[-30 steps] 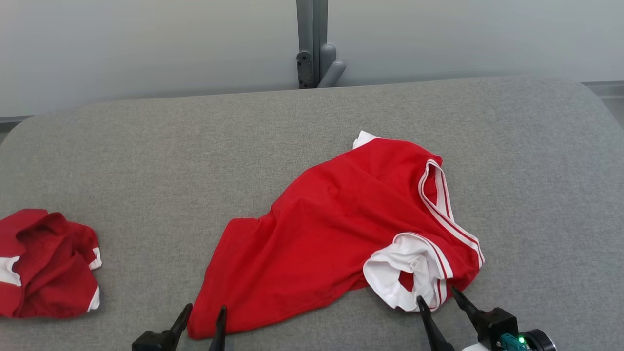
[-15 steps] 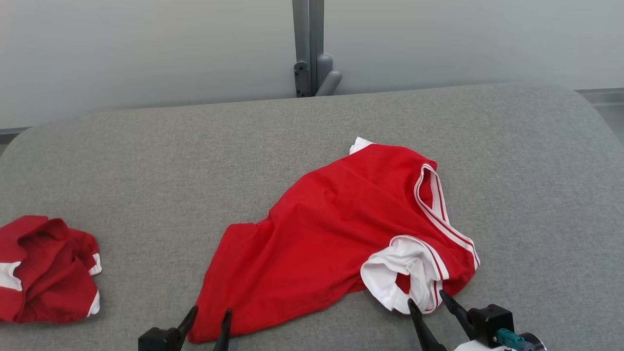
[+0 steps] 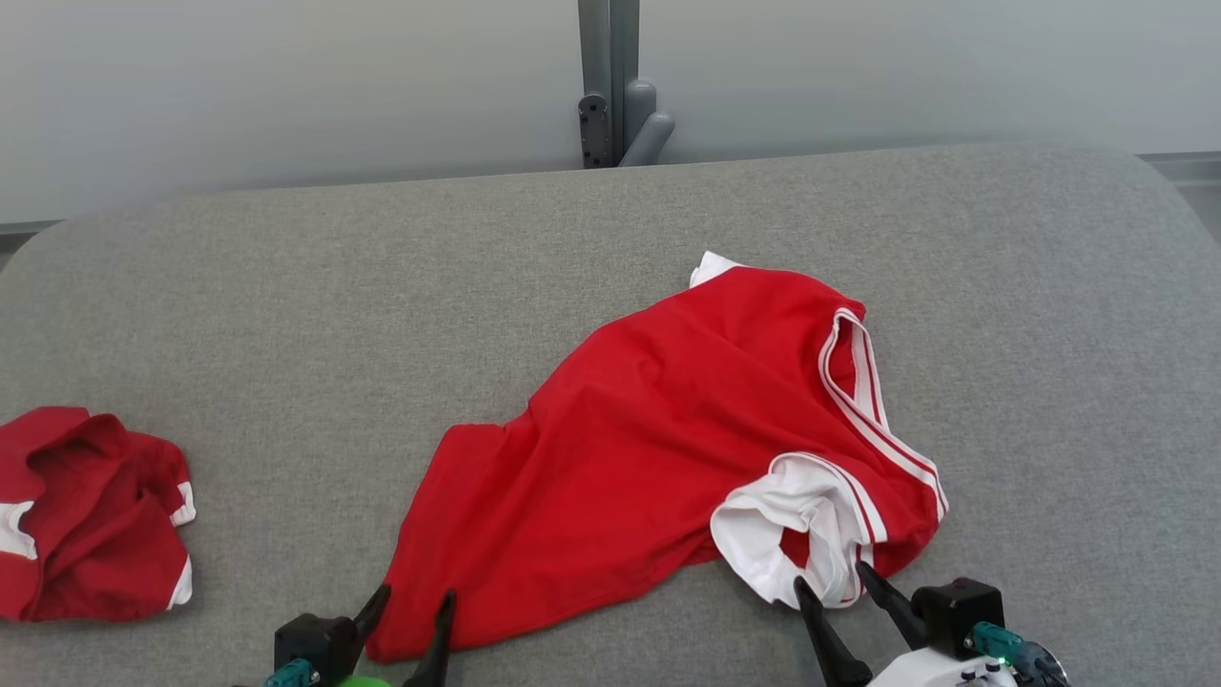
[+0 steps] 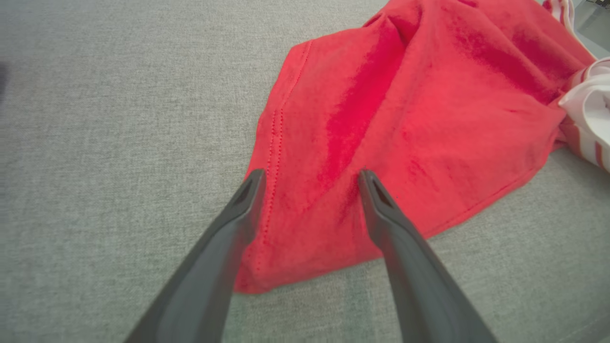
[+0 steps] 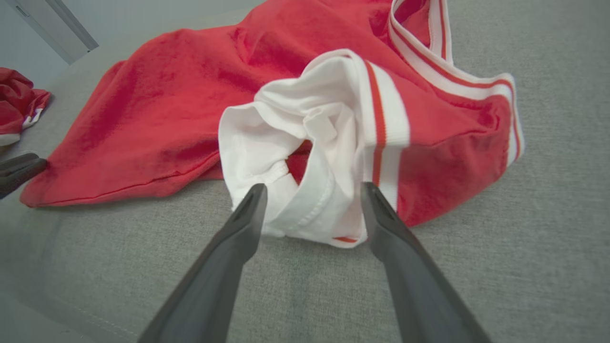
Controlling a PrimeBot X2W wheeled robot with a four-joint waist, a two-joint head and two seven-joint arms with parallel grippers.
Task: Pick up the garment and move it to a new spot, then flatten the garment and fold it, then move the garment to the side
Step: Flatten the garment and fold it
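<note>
Red garment (image 3: 658, 429) looks soft and light (droopy); take hem (image 4: 272, 143) with left gripper (image 3: 414, 594), white sleeve (image 3: 792, 515) with right gripper (image 3: 830, 574), both agape.

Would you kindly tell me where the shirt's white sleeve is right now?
In the head view, the white sleeve lies at the near right corner of the red shirt, on the grey cushion, directly ahead of the open right tool.

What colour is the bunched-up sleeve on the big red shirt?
The sleeve is white with red stripes near its edge, clearest in the right wrist view.
</note>
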